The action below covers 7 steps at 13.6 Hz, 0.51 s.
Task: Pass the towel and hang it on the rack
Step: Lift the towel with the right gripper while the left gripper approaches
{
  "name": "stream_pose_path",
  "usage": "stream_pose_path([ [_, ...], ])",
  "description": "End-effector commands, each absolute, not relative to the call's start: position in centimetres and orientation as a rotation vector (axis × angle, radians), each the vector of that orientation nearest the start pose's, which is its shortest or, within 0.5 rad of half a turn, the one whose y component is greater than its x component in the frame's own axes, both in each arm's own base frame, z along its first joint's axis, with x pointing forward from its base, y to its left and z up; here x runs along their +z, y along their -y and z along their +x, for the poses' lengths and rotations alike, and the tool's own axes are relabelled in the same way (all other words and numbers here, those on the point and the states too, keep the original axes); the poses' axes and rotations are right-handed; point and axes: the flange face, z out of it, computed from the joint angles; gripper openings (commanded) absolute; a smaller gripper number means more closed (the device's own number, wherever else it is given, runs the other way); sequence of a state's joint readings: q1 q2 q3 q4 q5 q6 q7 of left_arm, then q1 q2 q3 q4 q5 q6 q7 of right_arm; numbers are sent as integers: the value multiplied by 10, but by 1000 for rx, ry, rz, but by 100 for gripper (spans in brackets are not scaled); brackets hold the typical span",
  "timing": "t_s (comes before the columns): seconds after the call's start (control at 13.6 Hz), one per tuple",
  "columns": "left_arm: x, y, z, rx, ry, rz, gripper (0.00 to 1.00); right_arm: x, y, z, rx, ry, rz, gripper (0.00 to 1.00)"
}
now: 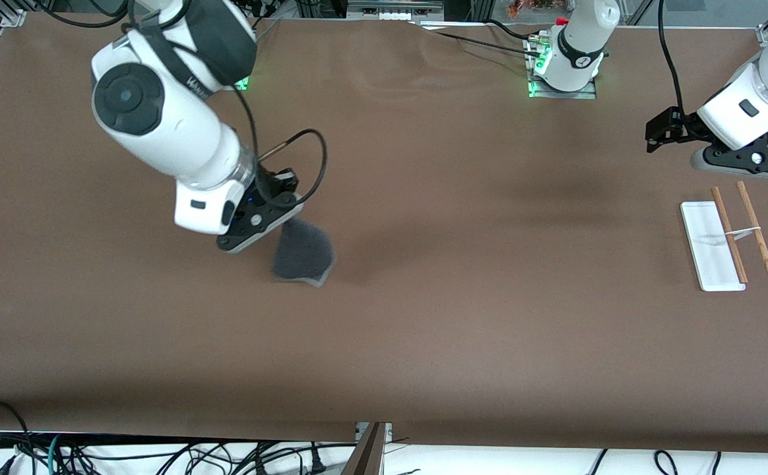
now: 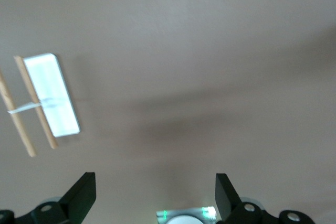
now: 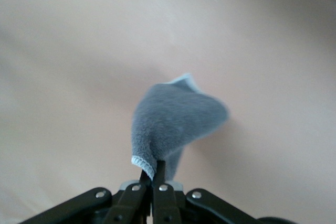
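Note:
The towel (image 1: pixel 301 253), a small dark grey cloth with a light stitched edge, hangs from my right gripper (image 1: pixel 283 221) over the table toward the right arm's end. In the right wrist view the jaws are pinched tight on a corner of the towel (image 3: pixel 173 121), and my right gripper (image 3: pixel 153 170) is shut on it. The rack (image 1: pixel 730 236), a white base with two thin wooden rods, lies toward the left arm's end. My left gripper (image 1: pixel 654 134) hovers above the table beside the rack (image 2: pixel 44 100), open with nothing between its fingers (image 2: pixel 81 195).
Brown table top (image 1: pixel 463 297) spreads between the towel and the rack. A middle arm's base plate (image 1: pixel 562 82) with green lights stands at the table's back edge. Cables hang below the front edge (image 1: pixel 160 455).

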<state>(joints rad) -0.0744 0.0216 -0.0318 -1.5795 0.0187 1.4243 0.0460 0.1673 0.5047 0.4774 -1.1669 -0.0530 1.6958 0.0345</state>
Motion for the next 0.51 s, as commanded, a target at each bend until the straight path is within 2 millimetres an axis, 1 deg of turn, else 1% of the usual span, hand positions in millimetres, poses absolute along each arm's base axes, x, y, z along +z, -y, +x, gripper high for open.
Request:
stream_pose_path([
  [0.0,581,64,549,365,-267,-3173,100,549,-378,598,-93,717,-2807,0],
  [0.07,571,68,555,395,-277,-3189,100,551,-388,594,-105,656,-2811,0],
  [0.15,568,73,556,409,-333,-3232,100,554,-399,589,-117,570,-2816,0],
  [0.22,562,79,558,428,-443,-3283,100,557,-409,585,-136,470,-2816,0],
  [0.29,555,84,561,438,-544,-3322,100,558,-418,580,-133,413,-2821,0],
  [0.37,551,89,566,418,-617,-3374,100,558,-421,578,-129,388,-2823,0],
  [0.44,541,94,573,407,-688,-3436,100,557,-425,575,-124,384,-2821,0],
])
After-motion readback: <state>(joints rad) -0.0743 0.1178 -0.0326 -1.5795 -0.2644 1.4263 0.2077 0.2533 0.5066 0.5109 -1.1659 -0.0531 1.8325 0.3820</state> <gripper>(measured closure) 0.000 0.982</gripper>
